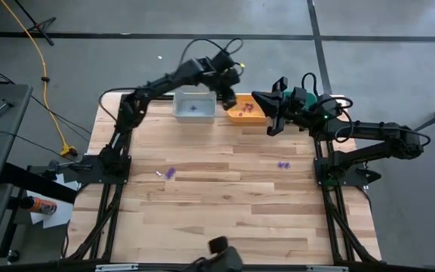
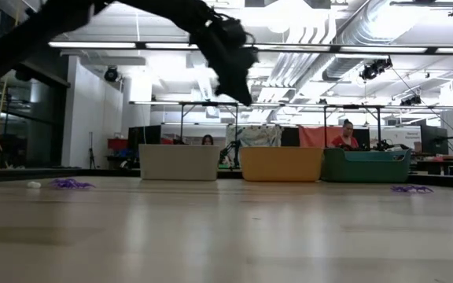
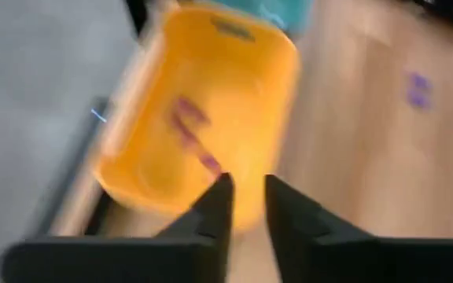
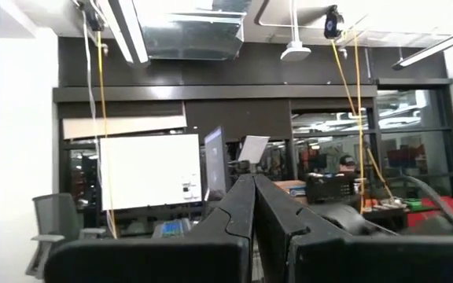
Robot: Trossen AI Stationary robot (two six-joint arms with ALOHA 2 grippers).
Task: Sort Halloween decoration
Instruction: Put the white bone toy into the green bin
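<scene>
The wooden table [image 1: 225, 204] fills most of the scene, and at its far edge three bins stand in a row: a grey bin [image 1: 194, 106], an orange bin [image 1: 246, 113] beside it, and a teal bin [image 2: 366, 166] that the right arm mostly covers from above. The left arm reaches across to the far edge, and the left gripper [image 1: 227, 98] hangs in the air just above the gap between the grey bin and the orange bin; its two fingers [image 3: 217, 206] stand a little apart with nothing between them. The right gripper [image 1: 272, 112] is lifted over the teal bin, with its jaws pressed fully together and empty. The Halloween decoration is scattered: some purple trinkets [image 1: 169, 173] lie on the left side of the table, others [image 1: 282, 164] on the right side, a few reddish pieces [image 3: 189, 126] lie inside the orange bin, and some bluish pieces [image 1: 194, 106] lie inside the grey bin.
</scene>
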